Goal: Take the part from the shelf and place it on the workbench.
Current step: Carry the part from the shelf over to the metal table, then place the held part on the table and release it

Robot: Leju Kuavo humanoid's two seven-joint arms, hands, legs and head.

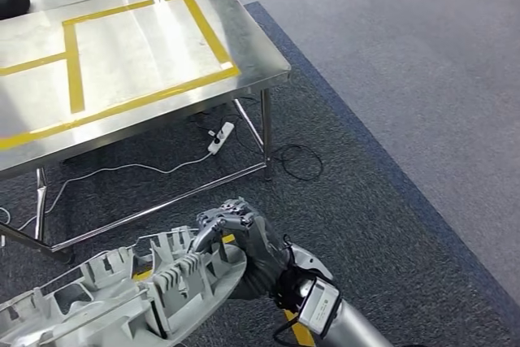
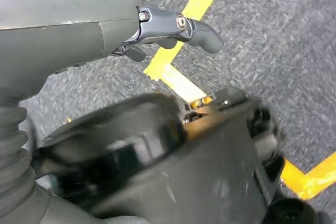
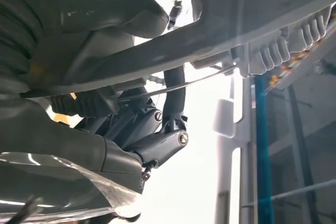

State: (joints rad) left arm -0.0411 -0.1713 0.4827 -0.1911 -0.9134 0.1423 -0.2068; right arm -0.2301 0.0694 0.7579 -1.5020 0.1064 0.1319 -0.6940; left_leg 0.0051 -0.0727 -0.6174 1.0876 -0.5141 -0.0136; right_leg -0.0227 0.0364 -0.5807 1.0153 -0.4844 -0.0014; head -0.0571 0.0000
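Your right robot hand grips the near end of the part, dark fingers curled over its ribbed top edge; the right wrist view shows fingers wrapped against its underside too. Left robot hand: in the left wrist view the thumb juts out over the carpet, a dark blurred mass just below it. You cannot tell from this whether that hand holds anything.

The part is a long grey plastic moulding, ribbed and hollowed, carried low in front of the body, over the dark carpet and its yellow floor tape.

Further out, the steel bench stands ahead and to the left, well apart from the part. Yellow tape marks out rectangles on its top. A power strip and cables lie beneath.

Progress, as judged: pick-up from the shelf looks done, the carry is on. Left for you: close on the bench, lift the part over its edge, set it down, let go.
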